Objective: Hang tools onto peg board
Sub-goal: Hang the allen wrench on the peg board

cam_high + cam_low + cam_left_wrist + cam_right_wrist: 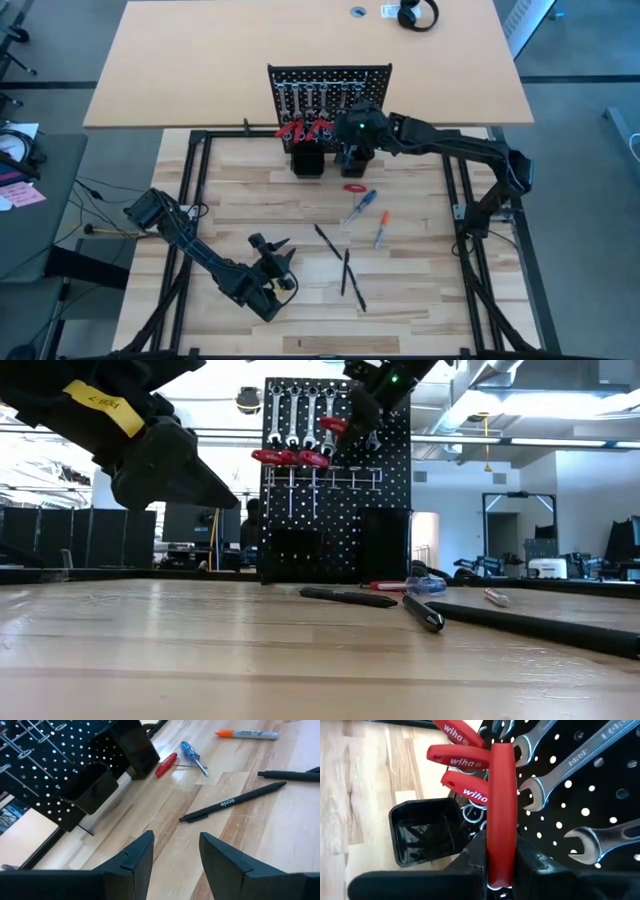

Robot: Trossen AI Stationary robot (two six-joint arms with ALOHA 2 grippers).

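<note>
**Inspector A:** Right gripper (500, 870) first. Its fingers are clamped on a red-handled tool (500, 810), held roughly upright against the peg board (330, 95), close to the ring hooks (325, 478).

**Inspector B:** Noted. Three more red handles (457, 760) already hang just beside it, and silver wrenches (570, 767) hang next to those. The risk?

**Inspector A:** Crowding. In my judgement the held handle could knock a hung one off its ring, or the shaft could miss the ring. I cannot see the shaft tip, so alignment is unconfirmed.

**Inspector B:** If it drops?

**Inspector A:** It likely falls into the black holder (425, 832) below, or onto the table (230, 190).

**Inspector B:** Left gripper (175, 855)?

**Inspector A:** Parted fingers, nothing held, low over the near side of the table. Outstanding items lie on the wood: a blue-handled screwdriver (189, 751), a small red-handled piece (165, 765), an orange-capped marker (247, 734), and black pens (232, 802).
</note>
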